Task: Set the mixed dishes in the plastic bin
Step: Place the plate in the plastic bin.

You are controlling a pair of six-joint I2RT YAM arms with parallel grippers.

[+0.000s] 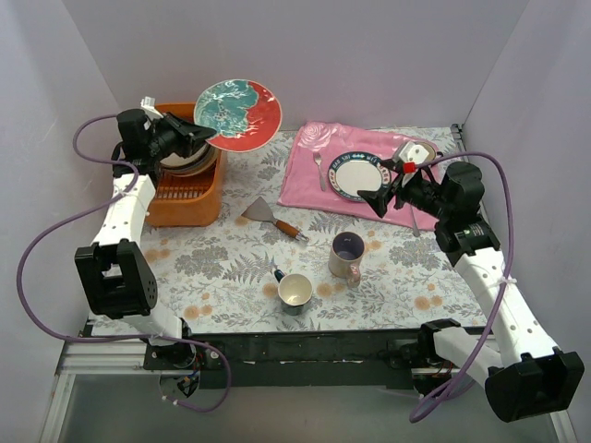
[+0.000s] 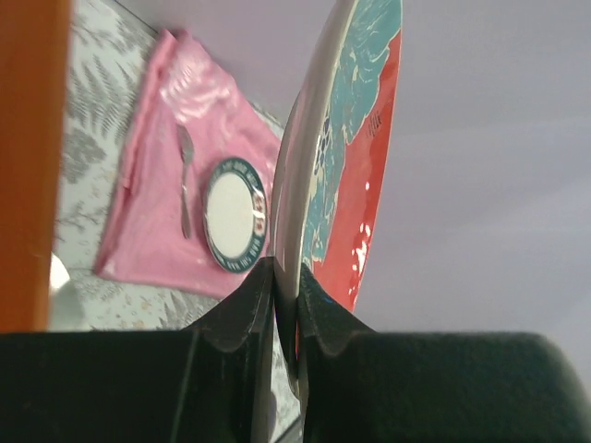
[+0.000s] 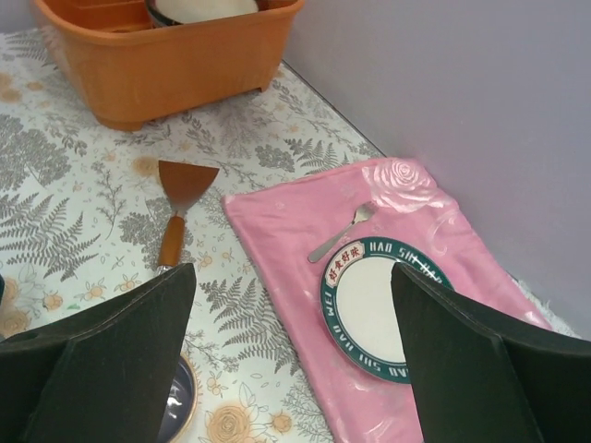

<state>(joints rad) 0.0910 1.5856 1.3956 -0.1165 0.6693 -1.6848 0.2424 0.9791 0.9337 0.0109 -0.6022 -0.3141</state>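
Observation:
My left gripper (image 1: 208, 137) is shut on the rim of the red-rimmed teal plate (image 1: 237, 113), holding it tilted in the air over the far right corner of the orange plastic bin (image 1: 185, 198). In the left wrist view the fingertips (image 2: 286, 277) pinch the plate's edge (image 2: 355, 157). Several dishes lie in the bin (image 3: 175, 55). The lilac mug (image 1: 347, 256) stands on the table in front of my right gripper (image 1: 380, 189), which is open and empty (image 3: 294, 269) above the pink cloth.
A blue-rimmed white plate (image 1: 358, 173) and a fork (image 1: 319, 169) lie on the pink cloth (image 1: 309, 180). A spatula (image 1: 275, 220) lies mid-table. A cream mug with a dark handle (image 1: 295, 292) stands near the front. A beige dish (image 1: 416, 150) sits behind my right gripper.

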